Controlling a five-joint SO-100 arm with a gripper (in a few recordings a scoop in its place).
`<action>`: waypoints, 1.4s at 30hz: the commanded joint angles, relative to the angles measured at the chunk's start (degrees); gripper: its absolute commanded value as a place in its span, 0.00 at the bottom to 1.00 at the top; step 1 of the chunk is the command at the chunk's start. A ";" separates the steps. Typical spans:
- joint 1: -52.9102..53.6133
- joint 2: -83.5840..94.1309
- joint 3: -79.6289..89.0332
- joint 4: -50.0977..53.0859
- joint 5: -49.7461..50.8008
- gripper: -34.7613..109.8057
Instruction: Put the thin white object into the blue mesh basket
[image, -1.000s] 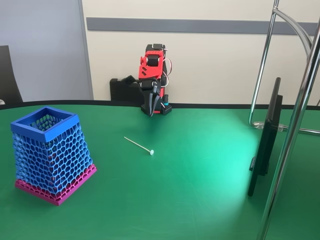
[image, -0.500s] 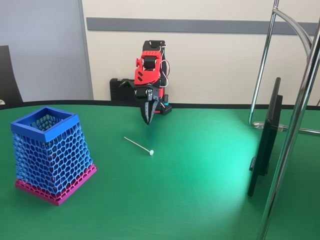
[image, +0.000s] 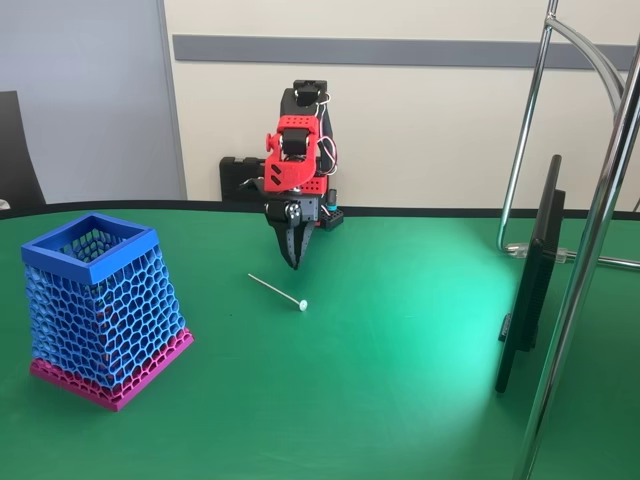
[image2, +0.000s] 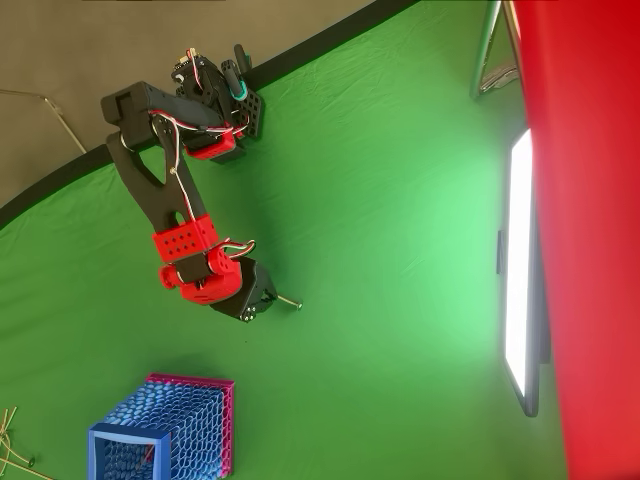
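Note:
The thin white stick (image: 276, 290) lies flat on the green table, its rounded tip toward the camera in the fixed view. My red and black gripper (image: 293, 264) points straight down just above and behind the stick's middle, fingers together with nothing between them. From overhead the gripper (image2: 250, 298) covers most of the stick (image2: 290, 300); just the tip end pokes out. The blue mesh basket (image: 100, 300) with its pink base stands upright at the left, well apart from the gripper, and it also shows at the bottom left in the overhead view (image2: 165, 430).
A thin black monitor (image: 530, 290) stands edge-on at the right, beside chrome stand tubes (image: 590, 250). The table's dark far edge (image: 430, 212) runs behind the arm's base. Open green surface lies between stick and basket.
The arm has reached forward and lowered; the gripper has come from near the base down to just above the stick. Stick and basket have not moved.

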 joint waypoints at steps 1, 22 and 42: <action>-0.88 -2.29 -4.31 1.49 0.97 0.32; -1.49 -12.74 -10.37 1.49 4.83 0.35; -1.14 -19.25 -14.50 2.55 5.45 0.35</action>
